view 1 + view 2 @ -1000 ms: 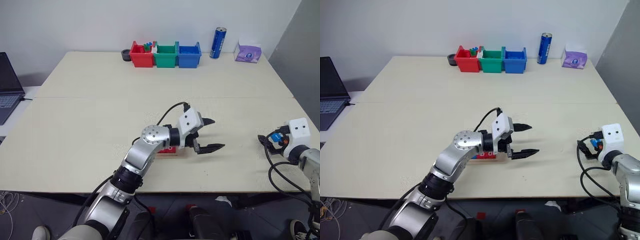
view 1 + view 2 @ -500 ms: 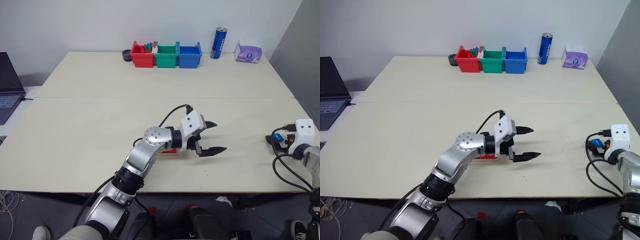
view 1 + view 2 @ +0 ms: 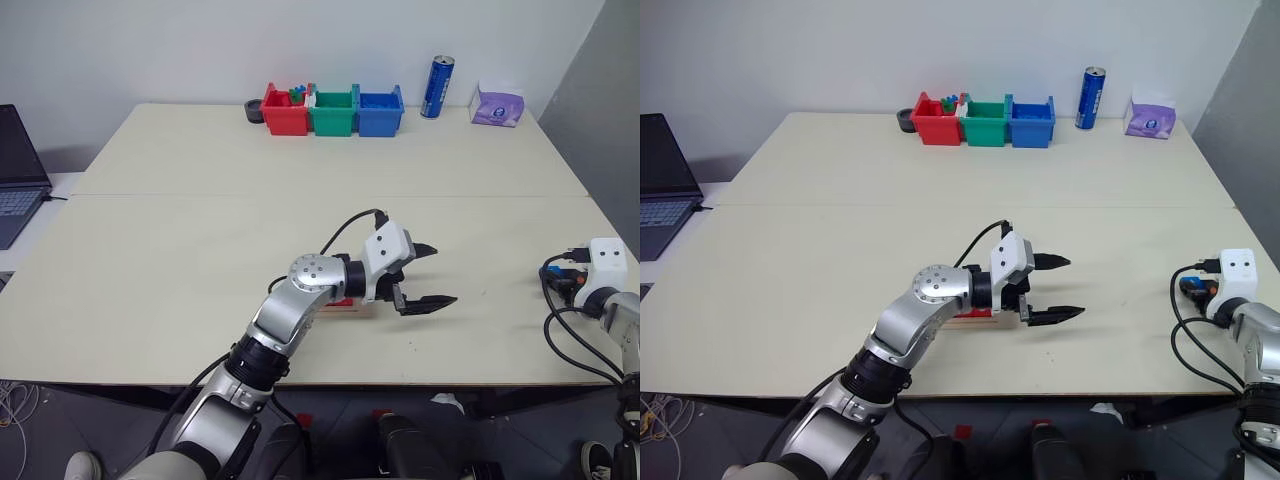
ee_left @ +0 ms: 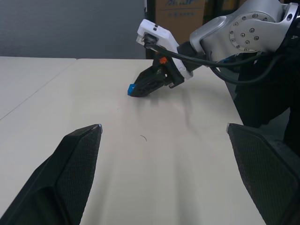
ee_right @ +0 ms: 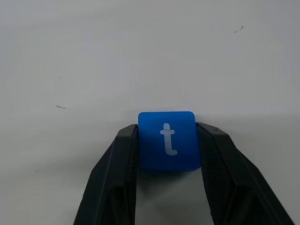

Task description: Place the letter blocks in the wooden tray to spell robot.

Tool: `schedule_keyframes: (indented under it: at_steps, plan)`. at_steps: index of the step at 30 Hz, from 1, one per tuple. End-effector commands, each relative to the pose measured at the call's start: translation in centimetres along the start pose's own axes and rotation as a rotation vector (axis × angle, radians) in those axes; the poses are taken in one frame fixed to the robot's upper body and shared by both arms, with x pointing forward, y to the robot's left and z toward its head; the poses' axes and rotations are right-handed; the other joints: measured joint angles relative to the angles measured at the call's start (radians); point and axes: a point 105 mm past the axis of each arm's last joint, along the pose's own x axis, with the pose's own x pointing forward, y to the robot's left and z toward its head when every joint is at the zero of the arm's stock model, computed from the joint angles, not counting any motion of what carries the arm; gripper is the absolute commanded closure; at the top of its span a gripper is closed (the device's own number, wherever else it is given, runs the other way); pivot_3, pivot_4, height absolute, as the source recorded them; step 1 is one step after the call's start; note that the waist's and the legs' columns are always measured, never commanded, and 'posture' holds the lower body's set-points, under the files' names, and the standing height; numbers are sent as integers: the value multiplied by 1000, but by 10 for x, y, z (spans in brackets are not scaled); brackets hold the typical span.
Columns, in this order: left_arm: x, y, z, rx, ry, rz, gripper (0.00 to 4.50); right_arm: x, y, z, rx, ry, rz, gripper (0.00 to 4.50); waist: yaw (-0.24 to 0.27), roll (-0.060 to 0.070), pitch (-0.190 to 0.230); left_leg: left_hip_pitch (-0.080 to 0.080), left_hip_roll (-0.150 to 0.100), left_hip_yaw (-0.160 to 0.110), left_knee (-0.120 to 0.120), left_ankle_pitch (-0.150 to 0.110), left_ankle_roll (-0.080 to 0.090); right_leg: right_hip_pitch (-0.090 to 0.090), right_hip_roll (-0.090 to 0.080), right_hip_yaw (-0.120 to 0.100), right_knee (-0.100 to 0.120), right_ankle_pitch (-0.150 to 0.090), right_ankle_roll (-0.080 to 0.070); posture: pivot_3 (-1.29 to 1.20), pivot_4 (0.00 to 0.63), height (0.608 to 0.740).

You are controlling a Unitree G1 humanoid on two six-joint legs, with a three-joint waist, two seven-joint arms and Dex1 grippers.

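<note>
In the head views, the left gripper is hanging well above the pale beige table, pointing toward the robot's right, its two black fingers standing wide apart with nothing between them. Directly behind that gripper, under its wrist, the long light-wood tray is lying on the table with red letter tiles sitting in it; the arm is covering most of it, so the letters cannot be read. Well to the right of that gripper, near the table's right edge, the right gripper is resting low at the surface, and a small blue letter tile is showing at its tip.

In the left wrist view, the left gripper's own dark textured fingers are spreading far apart over bare table. Beyond them, well ahead of the open gap, the right gripper is angling down to the tabletop with the blue tile sitting at its fingertips.

In the right wrist view, the right gripper is closing its two black fingers against both side edges of the blue square tile, which is lying flat on the table between them with a white lowercase "t" facing up. The tile is sitting at the very tips of the fingers, touching each one.
</note>
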Motion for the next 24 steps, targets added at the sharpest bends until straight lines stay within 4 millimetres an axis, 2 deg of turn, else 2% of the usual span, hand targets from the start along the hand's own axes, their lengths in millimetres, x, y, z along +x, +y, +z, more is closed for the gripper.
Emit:
schedule_keyframes:
  at_steps: [1,4,6,11,14,16,18,24]
  plan:
    - [0,-3,13,41,-36,-13,0,-5,-3,9,-26,-19,-18,3039,0,0,0,0,0,0,0,0,0,0,0,0,0,0,0,0,150,740]
    - [-6,-1,13,48,-33,-5,0,-6,13,16,-39,-23,-2,3039,-2,0,0,0,0,0,0,0,0,0,0,0,0,0,0,0,150,740]
    - [-18,0,13,54,-27,0,0,-10,42,22,-27,-17,43,3039,-6,0,0,1,1,0,0,0,0,0,0,1,0,0,0,0,150,740]
    - [-65,-3,5,73,5,29,0,-35,145,26,63,32,224,3039,-22,2,-1,4,4,-3,-4,0,0,0,3,3,3,-2,-3,0,150,740]
    - [-86,-10,-5,64,52,28,0,-47,180,23,74,66,260,3039,-14,3,-1,2,4,-6,-4,0,0,0,3,-1,3,-4,-5,0,150,740]
    - [-101,-13,-12,53,91,44,0,-49,191,18,73,91,250,3039,-4,3,-1,1,3,-6,-4,0,-1,0,1,-2,1,-4,-5,0,150,740]
    - [-111,-14,-16,46,119,67,0,-49,192,15,76,120,228,3039,4,3,-1,-1,2,-5,-3,0,-1,-1,-1,-3,0,-4,-5,0,150,740]
    - [-119,-11,-19,33,136,133,0,-50,199,14,48,164,275,3039,2,2,-1,-2,0,-2,-2,0,0,-1,-7,-3,-2,-4,0,0,150,740]
